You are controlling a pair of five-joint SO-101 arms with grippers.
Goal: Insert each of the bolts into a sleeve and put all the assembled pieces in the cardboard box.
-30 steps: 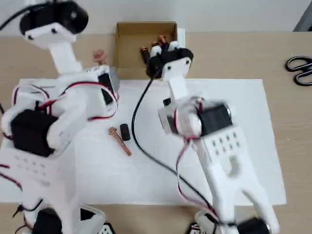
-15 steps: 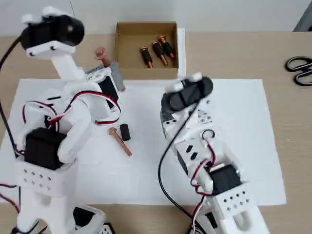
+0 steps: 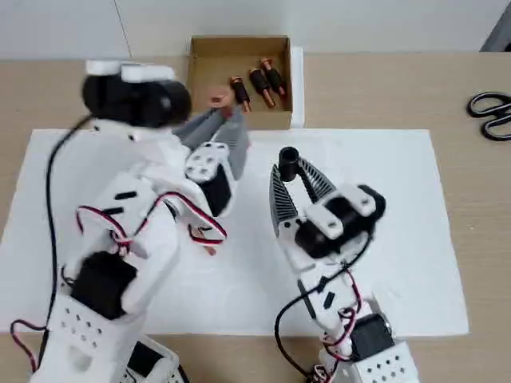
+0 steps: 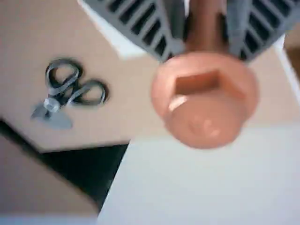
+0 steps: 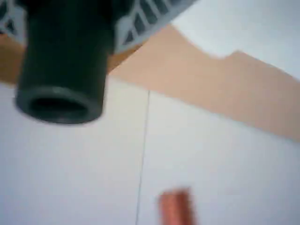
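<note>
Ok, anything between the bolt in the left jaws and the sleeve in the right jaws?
Nothing visible. The bolt and the sleeve are held apart; the cardboard box's front wall and the white sheet seem to lie below the gap.

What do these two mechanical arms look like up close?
Both are white plastic with black motor blocks at the joints. Red, white and black wires loop over the left arm and the right arm. Their jaws are grey, with slotted ribs.
</note>
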